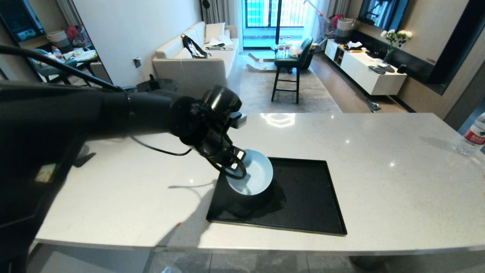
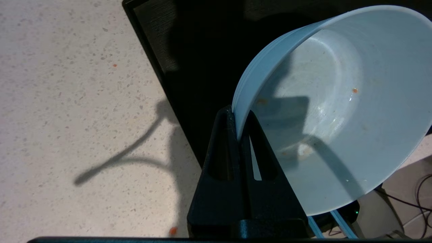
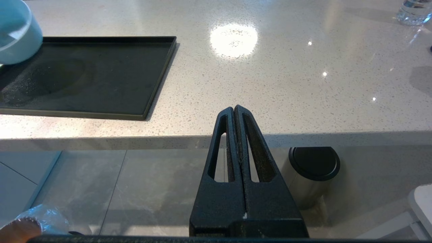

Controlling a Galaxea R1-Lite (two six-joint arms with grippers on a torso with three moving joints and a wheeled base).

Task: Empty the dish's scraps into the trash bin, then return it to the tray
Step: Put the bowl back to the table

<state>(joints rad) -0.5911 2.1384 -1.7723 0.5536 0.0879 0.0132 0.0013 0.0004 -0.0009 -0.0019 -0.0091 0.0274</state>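
My left gripper (image 1: 237,161) is shut on the left rim of the dish (image 1: 254,174), a pale blue bowl. In the left wrist view one finger is inside and one outside the dish's (image 2: 337,111) wall at the left gripper (image 2: 240,116). The dish hangs tilted over the left part of the black tray (image 1: 303,201), casting a shadow on it. No scraps show; the inside carries only tiny orange specks. A sliver of the trash bin (image 3: 17,226) with its plastic liner sits on the floor. My right gripper (image 3: 234,108) is shut, empty and parked in front of the counter's front edge.
A lone orange crumb (image 1: 179,224) lies on the white counter (image 1: 379,170) left of the tray's near corner. A water bottle (image 1: 473,138) stands at the far right. A steel cylinder with a black top (image 3: 310,175) stands on the floor under the counter edge.
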